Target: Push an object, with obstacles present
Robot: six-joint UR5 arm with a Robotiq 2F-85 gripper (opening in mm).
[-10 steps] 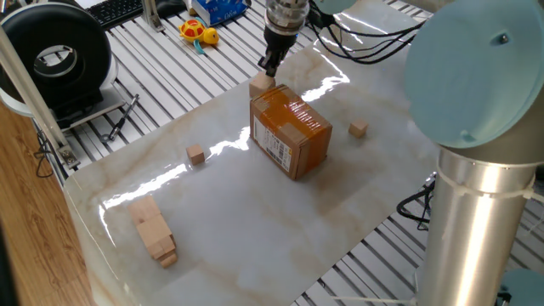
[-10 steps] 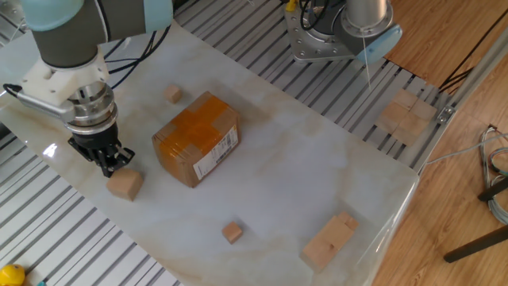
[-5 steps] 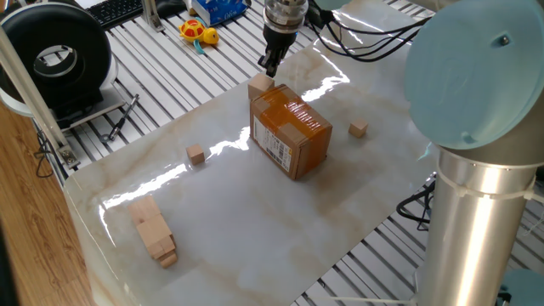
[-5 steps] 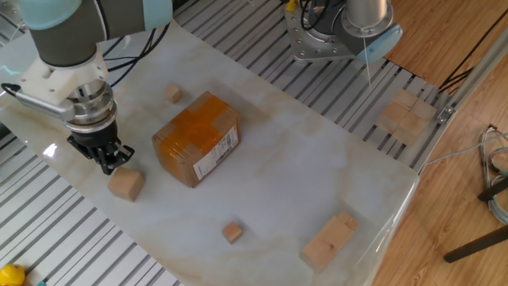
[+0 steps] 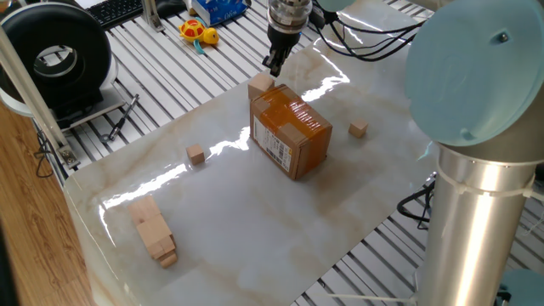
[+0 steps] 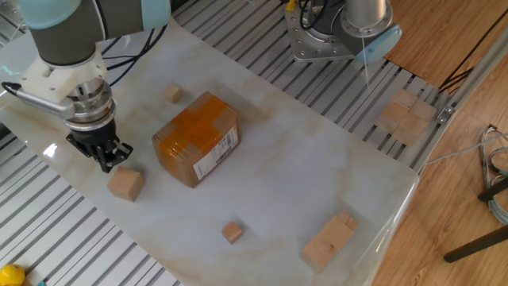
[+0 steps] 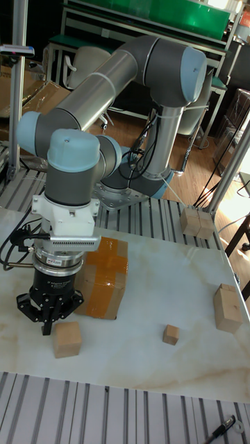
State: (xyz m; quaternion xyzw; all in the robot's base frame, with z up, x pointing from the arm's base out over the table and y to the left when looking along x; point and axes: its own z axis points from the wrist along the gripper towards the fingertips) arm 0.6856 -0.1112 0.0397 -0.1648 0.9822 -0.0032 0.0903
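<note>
While the gripper [image 6: 105,161] hangs tip-down over the near corner of the marble table [image 6: 317,167], its dark fingers are drawn together and there's nothing between them. Just beside those fingertips sits the wooden cube [image 6: 125,183], flat on the surface, and the tall fixed view shows a sliver of gap between tip and cube [image 7: 67,339], so no contact there. From one fixed view the gripper [image 5: 274,65] stands just behind the cube [image 5: 260,85], which sits right up near the cardboard box [image 5: 290,132]. That box [image 6: 196,137], orange-brown with shiny tape and a white label, lies a little further in on the table. One tiny cube [image 6: 173,94] sits beyond the box, another tiny cube [image 6: 232,232] well apart toward the front edge. Long pale blocks [image 6: 329,239] lie at the far corner of the table, and more wooden blocks [image 6: 405,115] rest off the marble on the slatted frame.
</note>
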